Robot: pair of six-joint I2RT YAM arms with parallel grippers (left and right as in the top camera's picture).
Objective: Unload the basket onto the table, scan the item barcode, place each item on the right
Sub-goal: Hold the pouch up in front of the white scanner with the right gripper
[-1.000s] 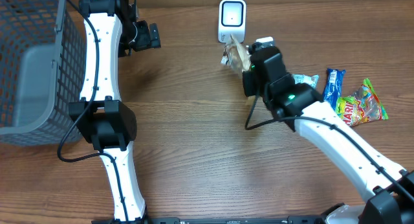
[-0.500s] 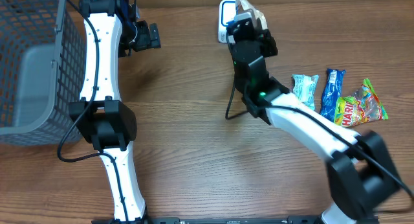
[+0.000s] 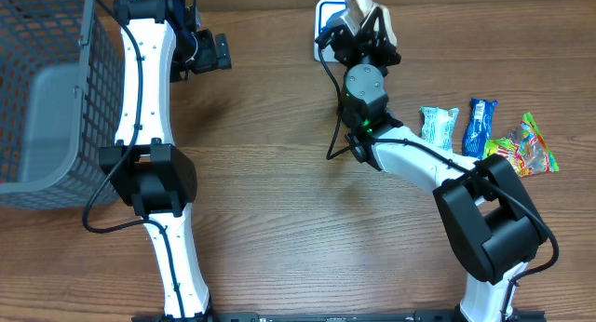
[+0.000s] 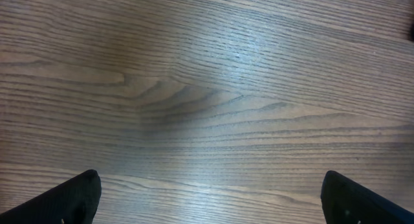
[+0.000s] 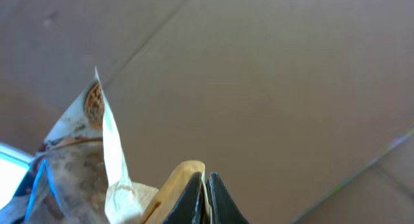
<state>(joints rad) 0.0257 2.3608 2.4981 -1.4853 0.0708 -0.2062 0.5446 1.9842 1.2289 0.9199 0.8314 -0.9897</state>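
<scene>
One snack packet [image 5: 72, 164] pinched by right gripper [image 5: 206, 186], tip pointing away from it; left gripper [image 4: 210, 197] wide

The table [image 3: 279, 220] is wood-grained and smooth, and a pale sheen lies across it in the left wrist view. The basket [image 3: 37, 33] at its left edge is matt grey plastic mesh, and the scanner [image 3: 322, 13] at the far edge is smooth white plastic. The held packet [image 5: 71, 166] is crinkled printed film, while the three packets [image 3: 478, 125] near the right edge look glossy.
</scene>
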